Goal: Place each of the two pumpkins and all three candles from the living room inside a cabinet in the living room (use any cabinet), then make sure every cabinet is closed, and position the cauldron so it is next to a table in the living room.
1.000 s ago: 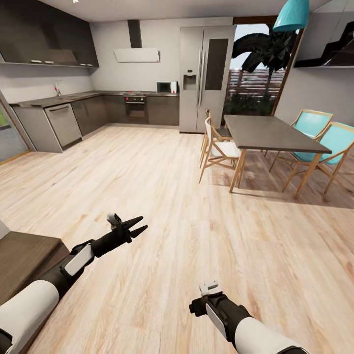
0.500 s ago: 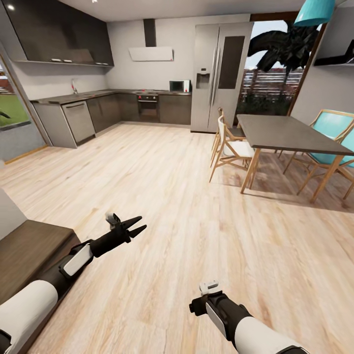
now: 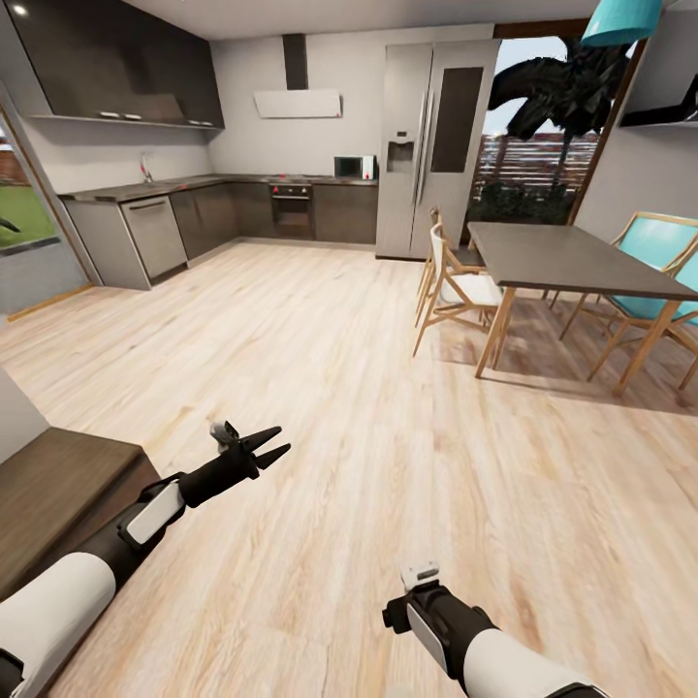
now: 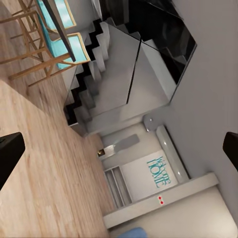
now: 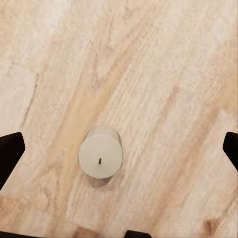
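While the head camera has turned little over the last half second, the right gripper [image 3: 405, 613] now sits slightly lower and further right in the head view than before. Its fingers are spread wide, holding nothing; in the right wrist view only the dark tips show at the frame edges. Between them a candle [image 5: 100, 152] stands upright on the floor [image 3: 349, 388], apart from both fingers. It is a short, pale grey cylinder with a dark wick at its centre. The left gripper [image 3: 273, 444] hovers with jaws apart, empty, beside the dark cabinet [image 3: 48, 490]. The dining table [image 3: 562, 262] stands well apart.
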